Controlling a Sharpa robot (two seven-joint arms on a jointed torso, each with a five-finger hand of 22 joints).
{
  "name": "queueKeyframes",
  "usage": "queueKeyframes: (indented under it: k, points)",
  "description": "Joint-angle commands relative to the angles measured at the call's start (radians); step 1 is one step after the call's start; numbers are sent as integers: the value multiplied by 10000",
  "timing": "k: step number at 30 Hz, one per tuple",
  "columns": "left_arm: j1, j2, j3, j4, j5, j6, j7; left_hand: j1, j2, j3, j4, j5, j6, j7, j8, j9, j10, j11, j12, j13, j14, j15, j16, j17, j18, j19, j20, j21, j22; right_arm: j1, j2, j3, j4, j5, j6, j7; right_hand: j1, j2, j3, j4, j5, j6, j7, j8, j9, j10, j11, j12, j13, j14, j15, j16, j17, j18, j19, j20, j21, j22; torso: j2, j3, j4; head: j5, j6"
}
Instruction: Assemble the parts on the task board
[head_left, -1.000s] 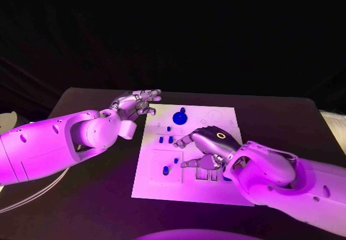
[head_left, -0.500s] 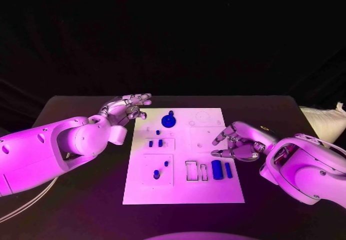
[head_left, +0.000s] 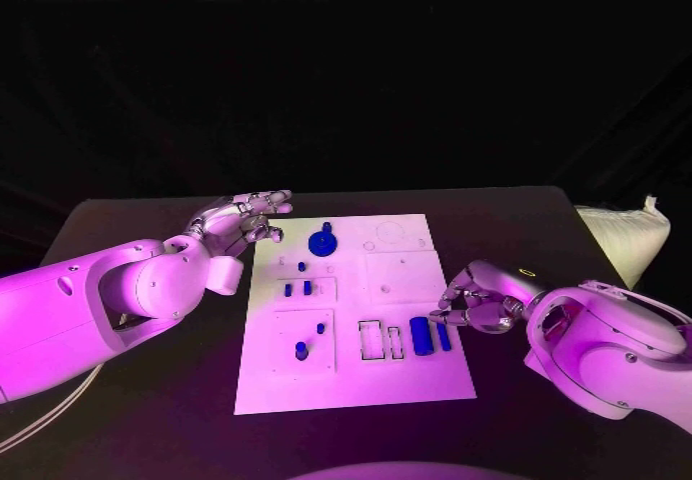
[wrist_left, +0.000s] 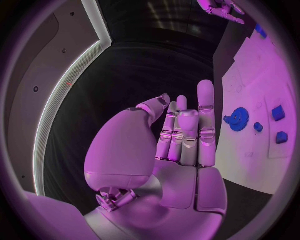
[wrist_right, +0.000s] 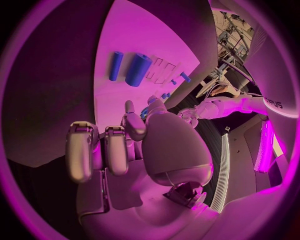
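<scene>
Head view: right robot hand (head_left: 476, 300) withdrawn off task board (head_left: 353, 390), curled, empty; left robot hand (head_left: 242, 215) spread.

White task board (head_left: 411, 380) with blue parts (head_left: 421, 335), a blue gear (head_left: 322, 240), on a black table (head_left: 130, 400)

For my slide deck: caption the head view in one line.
Both hands, left hand and right hand, flank the white task board, holding nothing; blue gear and blue parts on the board.

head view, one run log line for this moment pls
left hand: open, off white task board's far left corner | right hand: fingers curled, nothing held, off board's right edge | blue gear: on board, far end
</scene>
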Motion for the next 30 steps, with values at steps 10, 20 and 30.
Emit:
queueKeyframes:
  k: [10,20,30]
  points:
    - [4,-16,-5,11,-43,193,55,22,77,14,-57,38,-88,9,47,-4,-46,-6,35,10,-80,-8,-55,-10,106,-14,25,-32,-16,-350,572,-25,-342,-1136,757,-530,-92,143,-208,6,-220,-136,-15,65,114,-90,25,110,790,789,-5,75,1170,-81,334,16,91,771,5,-6,-2,28,-30]
    - [4,-34,-6,14,-43,207,47,22,77,14,-57,38,-88,9,47,-4,-46,-6,35,10,-80,-8,-55,-10,106,-14,25,-32,-16,-477,914,-26,-592,-1289,1179,-526,-162,150,-353,15,-441,-185,-10,97,213,-33,34,310,1103,816,6,173,1337,-112,378,29,193,910,16,-9,-5,68,-53]
    - [4,-61,-7,24,-43,217,40,11,90,6,-55,37,-85,10,63,-1,-59,-6,76,19,-88,-6,-44,-12,108,-19,29,-40,-18,-654,1415,-27,-970,-1336,1448,-531,-298,172,-526,18,-787,-218,-12,148,343,-44,39,321,1274,820,16,207,1389,-121,384,43,229,963,17,-11,10,112,-100]
